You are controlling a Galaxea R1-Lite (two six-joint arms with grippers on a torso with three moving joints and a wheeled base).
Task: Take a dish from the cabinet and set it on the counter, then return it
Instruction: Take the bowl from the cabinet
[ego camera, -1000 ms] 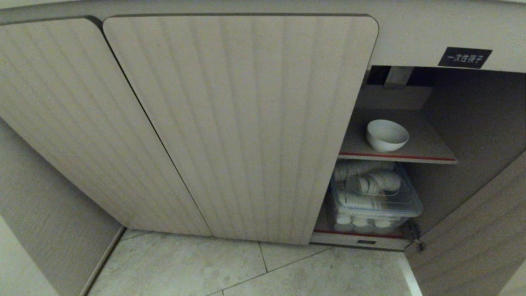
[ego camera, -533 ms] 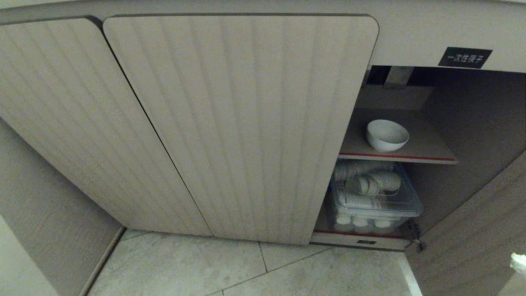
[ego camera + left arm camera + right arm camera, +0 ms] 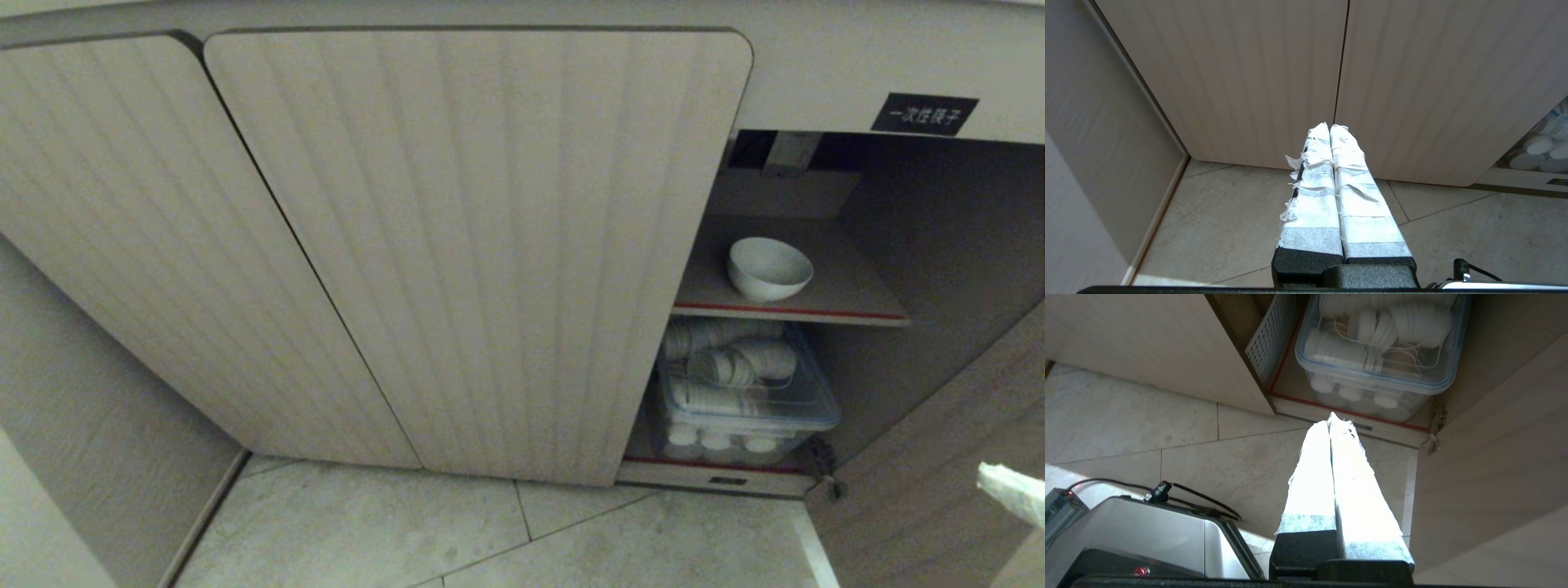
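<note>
Bowl (image 3: 769, 267): upright on the red-edged upper shelf (image 3: 849, 286) of the cabinet (image 3: 490, 245), near the shelf's front edge, toward its left end.
Cabinet: right door (image 3: 939, 457) swung open, the two ribbed doors to the left shut; black label (image 3: 923, 113) above the opening.
Bin (image 3: 747, 400): clear plastic, on the cabinet floor under the shelf, filled with stacked white cups.
Right gripper (image 3: 1333, 420): taped fingers pressed together, holding nothing; low over the tiled floor (image 3: 490, 531) in front of the opening, its tip showing at the head view's lower right edge.
Bowl to right gripper: well apart; the bowl sits higher, inside the cabinet.
Left gripper (image 3: 1329, 127): fingers together, empty, before the shut doors.
</note>
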